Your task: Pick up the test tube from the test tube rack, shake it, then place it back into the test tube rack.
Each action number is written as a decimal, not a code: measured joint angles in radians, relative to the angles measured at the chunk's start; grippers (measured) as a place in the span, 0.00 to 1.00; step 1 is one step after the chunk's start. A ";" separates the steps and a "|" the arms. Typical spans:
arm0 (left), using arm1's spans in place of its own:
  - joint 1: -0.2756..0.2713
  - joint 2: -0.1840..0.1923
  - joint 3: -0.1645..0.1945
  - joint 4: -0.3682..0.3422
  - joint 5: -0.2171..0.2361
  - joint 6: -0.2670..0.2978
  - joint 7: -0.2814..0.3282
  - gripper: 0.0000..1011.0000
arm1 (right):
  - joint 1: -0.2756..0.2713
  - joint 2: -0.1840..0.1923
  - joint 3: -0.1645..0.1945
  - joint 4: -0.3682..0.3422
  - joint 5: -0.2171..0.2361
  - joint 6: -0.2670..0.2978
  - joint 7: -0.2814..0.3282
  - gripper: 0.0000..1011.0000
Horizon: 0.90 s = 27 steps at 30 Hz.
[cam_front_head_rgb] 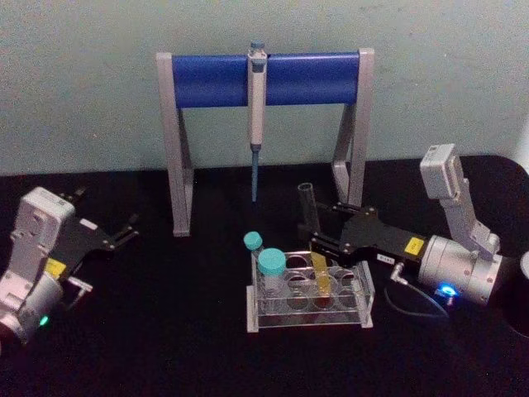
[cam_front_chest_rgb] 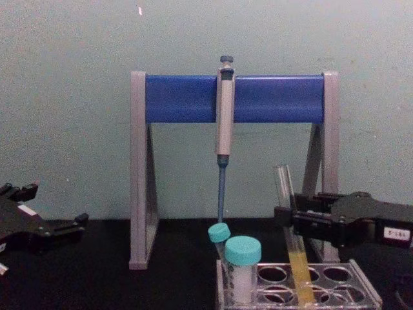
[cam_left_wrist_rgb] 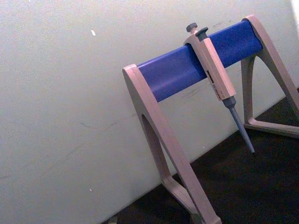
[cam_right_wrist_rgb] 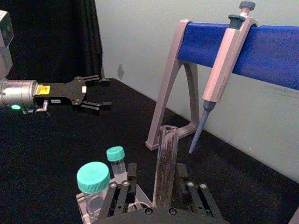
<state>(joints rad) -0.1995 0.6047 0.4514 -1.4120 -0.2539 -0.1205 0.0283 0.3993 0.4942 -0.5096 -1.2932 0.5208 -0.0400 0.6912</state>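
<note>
Right gripper point(cam_front_chest_rgb: 287, 223), frame centre-right, opens to release long clear glass test tube point(cam_front_chest_rgb: 292, 239) mid-shaft, its base seated in the clear plastic rack point(cam_front_chest_rgb: 361, 298); left gripper point(cam_front_head_rgb: 124, 231) parked open, frame left.

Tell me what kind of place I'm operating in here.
Most likely a lab bench mock-up: a pipette hangs on a grey-and-blue stand, and a clear test tube rack holds capped tubes on a black table against a plain wall.

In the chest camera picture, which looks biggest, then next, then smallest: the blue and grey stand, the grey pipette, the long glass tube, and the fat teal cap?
1. Pipette stand, biggest by far.
2. Pipette and test tube: about alike in length; the tube stands nearer the camera, so no ranking.
3. Large teal cap, smallest.
</note>
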 joint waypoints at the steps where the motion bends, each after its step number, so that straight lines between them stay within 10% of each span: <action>1: 0.000 0.000 0.000 0.000 0.000 0.000 0.000 0.99 | 0.000 0.000 0.000 0.000 0.000 0.000 0.000 0.51; 17: 0.000 0.000 0.000 0.000 0.000 0.000 0.000 0.99 | 0.000 0.000 0.000 0.000 0.000 -0.001 0.001 0.99; 27: 0.000 0.000 0.000 0.000 0.000 0.000 0.000 0.99 | 0.000 0.000 0.000 0.000 0.000 0.000 0.001 0.99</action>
<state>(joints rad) -0.1995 0.6047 0.4514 -1.4120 -0.2539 -0.1205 0.0283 0.3993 0.4942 -0.5097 -1.2932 0.5207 -0.0405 0.6918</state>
